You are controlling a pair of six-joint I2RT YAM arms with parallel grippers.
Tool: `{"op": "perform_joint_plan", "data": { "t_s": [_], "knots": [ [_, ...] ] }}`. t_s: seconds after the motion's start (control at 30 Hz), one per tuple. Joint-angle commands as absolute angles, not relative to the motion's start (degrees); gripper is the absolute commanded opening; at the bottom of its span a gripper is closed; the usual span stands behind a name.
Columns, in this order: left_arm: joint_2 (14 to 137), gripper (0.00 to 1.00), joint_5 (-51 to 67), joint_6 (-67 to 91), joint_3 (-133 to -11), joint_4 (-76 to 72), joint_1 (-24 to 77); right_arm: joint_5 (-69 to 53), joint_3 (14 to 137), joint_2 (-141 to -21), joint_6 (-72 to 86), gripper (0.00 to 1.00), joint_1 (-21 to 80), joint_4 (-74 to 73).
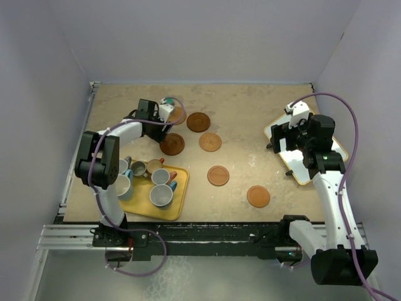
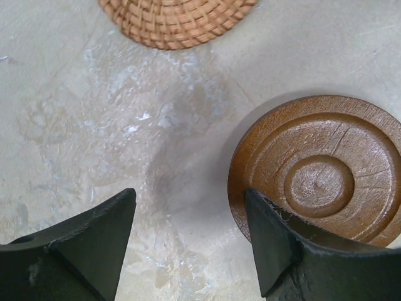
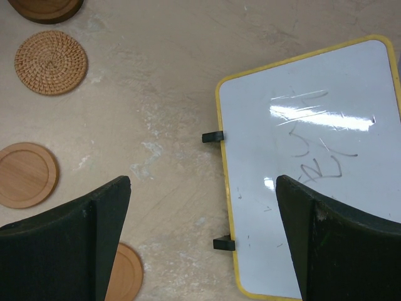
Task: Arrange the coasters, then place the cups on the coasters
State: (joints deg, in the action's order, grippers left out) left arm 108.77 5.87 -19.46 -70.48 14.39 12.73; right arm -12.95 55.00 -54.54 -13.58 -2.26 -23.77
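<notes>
Brown and orange coasters (image 1: pixel 218 175) on a beige surface (image 1: pixel 263 103) mottled with pale patches.
The dark brown coaster (image 2: pixel 319 182) has ringed grooves; the woven coaster (image 2: pixel 175 19) is orange-tan basketwork. Near the left edge, a yellow tray (image 1: pixel 143 204) holds light blue and grey cups (image 1: pixel 161 195), some with reddish handles. At the right edge, a white board (image 3: pixel 307 163) has a yellow rim and faint grey scribbles. The left pincer (image 2: pixel 191 244) and right pincer (image 3: pixel 203 238) are black.

Overhead; close downward wrists; coasters (image 1: pixel 218 175) shared
</notes>
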Motion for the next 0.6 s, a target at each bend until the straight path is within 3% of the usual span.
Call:
{"op": "perform_joint_plan", "data": {
  "t_s": [0.0, 0.27, 0.57],
  "knots": [
    [107.3, 0.67, 6.5, -18.7, -69.6, 13.8, 10.7, -12.6, 56.9, -53.5, -14.3, 1.0, -2.2, -23.3],
    [102.0, 0.69, 18.0, -16.7, -66.4, 10.3, 10.8, -12.6, 56.8, -53.6, -14.5, 1.0, -2.2, -23.3],
    [106.5, 0.69, 14.0, -19.2, -67.9, 11.3, 12.5, -12.9, 56.8, -54.1, -14.5, 1.0, -2.2, -23.3]
  ]
}}
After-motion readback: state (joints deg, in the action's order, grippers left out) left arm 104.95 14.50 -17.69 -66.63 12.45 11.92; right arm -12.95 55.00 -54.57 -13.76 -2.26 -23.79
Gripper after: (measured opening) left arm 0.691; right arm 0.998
